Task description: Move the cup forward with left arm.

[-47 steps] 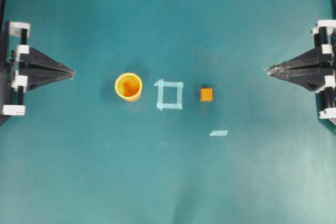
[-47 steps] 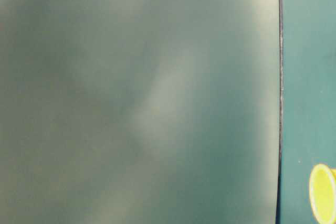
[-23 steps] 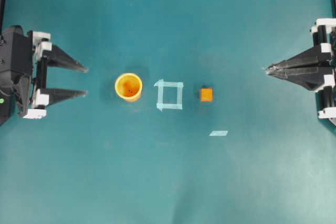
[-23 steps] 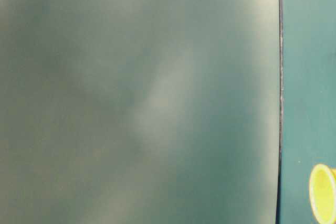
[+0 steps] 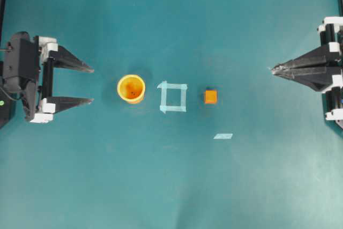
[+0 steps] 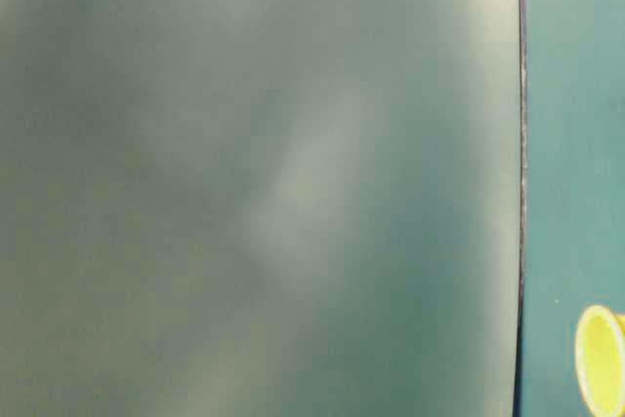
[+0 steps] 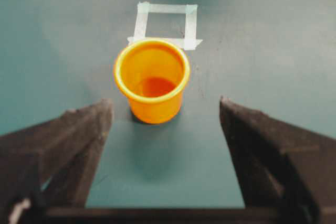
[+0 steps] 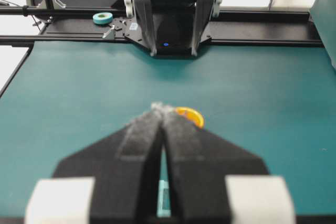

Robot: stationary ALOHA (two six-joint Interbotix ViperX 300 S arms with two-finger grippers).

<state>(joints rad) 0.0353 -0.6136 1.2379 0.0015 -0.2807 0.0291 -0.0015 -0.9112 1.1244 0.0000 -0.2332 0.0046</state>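
The yellow-orange cup [image 5: 131, 88] stands upright on the teal table, left of centre. At the left edge, my left gripper [image 5: 92, 85] is open, its two black fingers pointing at the cup from a short way off. The left wrist view shows the cup [image 7: 152, 80] ahead of the fingers [image 7: 84, 129], lined up with the gap and untouched. My right gripper [image 5: 273, 70] is shut and empty at the far right. Behind its closed tips [image 8: 160, 109] a sliver of the cup [image 8: 190, 115] shows. The cup's rim [image 6: 601, 358] shows at the lower right of the table-level view.
A pale tape square [image 5: 173, 96] lies just right of the cup, then a small orange cube [image 5: 210, 96] and a short tape strip [image 5: 223, 135]. A blurred grey-green surface [image 6: 254, 183] fills most of the table-level view. A tape roll [image 8: 103, 18] sits on the far rail.
My left gripper has gone from shut to wide open and has moved right, closer to the cup. The cup, the cube and the right gripper have not moved.
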